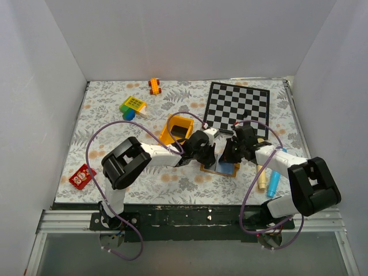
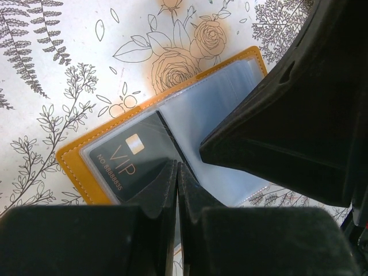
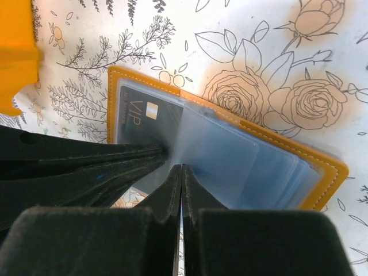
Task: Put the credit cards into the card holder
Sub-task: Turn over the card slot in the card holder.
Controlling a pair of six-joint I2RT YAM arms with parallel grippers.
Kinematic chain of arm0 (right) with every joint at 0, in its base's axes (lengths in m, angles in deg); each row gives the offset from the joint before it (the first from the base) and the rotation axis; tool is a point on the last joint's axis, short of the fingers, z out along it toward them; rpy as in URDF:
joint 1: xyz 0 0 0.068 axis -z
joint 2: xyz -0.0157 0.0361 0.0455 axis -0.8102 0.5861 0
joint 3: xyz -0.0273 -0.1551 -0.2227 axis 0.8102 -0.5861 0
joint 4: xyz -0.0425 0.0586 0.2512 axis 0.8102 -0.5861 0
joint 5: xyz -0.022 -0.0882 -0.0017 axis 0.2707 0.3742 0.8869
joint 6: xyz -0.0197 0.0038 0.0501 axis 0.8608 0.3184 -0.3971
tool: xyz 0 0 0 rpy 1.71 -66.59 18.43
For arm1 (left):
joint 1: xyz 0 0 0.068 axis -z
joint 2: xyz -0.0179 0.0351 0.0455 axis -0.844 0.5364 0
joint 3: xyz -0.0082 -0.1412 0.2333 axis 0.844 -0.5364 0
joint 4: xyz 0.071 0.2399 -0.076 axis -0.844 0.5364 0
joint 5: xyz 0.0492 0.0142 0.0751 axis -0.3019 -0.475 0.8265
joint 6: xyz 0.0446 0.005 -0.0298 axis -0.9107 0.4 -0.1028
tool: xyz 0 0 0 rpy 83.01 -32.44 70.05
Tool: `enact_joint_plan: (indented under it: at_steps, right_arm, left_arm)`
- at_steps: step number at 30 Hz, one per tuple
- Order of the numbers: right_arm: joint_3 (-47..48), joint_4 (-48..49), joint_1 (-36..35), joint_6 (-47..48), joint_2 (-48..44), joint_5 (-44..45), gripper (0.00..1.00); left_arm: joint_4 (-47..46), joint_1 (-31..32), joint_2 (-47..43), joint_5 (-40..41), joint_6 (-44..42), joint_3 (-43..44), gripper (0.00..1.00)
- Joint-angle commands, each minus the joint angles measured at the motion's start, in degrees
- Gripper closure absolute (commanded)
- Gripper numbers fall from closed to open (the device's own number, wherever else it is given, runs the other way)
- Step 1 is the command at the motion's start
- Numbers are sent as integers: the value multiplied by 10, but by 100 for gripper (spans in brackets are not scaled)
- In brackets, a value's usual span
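My left gripper [image 2: 177,172] and right gripper [image 3: 181,172] are both closed, their tips meeting over the open card holder [image 1: 221,169]. It lies near-centre on the floral table cover [image 1: 115,132]. One black credit card [image 2: 129,164] sits in its left sleeve. Plain white walls [image 1: 190,40] enclose three sides.

Centre of the top view: the card holder [image 1: 221,168] lies open on the table [image 1: 103,126], between the left gripper [image 2: 177,172] and the right gripper [image 3: 181,172]. A credit card [image 2: 135,164] sits in its frame-left sleeve. The bin [image 1: 177,129] lies to its upper left, the board [image 1: 238,105] behind it.
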Motion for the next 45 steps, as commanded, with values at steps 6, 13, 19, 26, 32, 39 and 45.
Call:
enact_joint_plan:
  at_steps: [6, 13, 19, 26, 32, 39, 45]
  right_arm:
    - [22, 30, -3, -2, 20, -15, 99]
    - [22, 28, -3, -2, -2, -14, 99]
    - [13, -19, -3, -6, -65, 46, 99]
    - [13, -102, -3, -14, -93, 136, 99]
    - [23, -131, -2, -9, -88, 150, 99]
    - [30, -136, -3, -2, -63, 139, 99]
    - [40, -117, -3, 12, -17, 76, 99]
  left_arm:
    - [43, 1, -69, 43, -7, -19, 100]
    - [46, 0, -74, 48, -12, -35, 100]
    - [30, 1, -52, 28, 1, -39, 100]
    - [30, 0, -44, 24, -1, -37, 100]
    - [31, 0, -43, 26, -2, -38, 100]
    - [31, 0, -42, 26, -1, -38, 100]
    - [32, 1, -44, 28, -2, -39, 100]
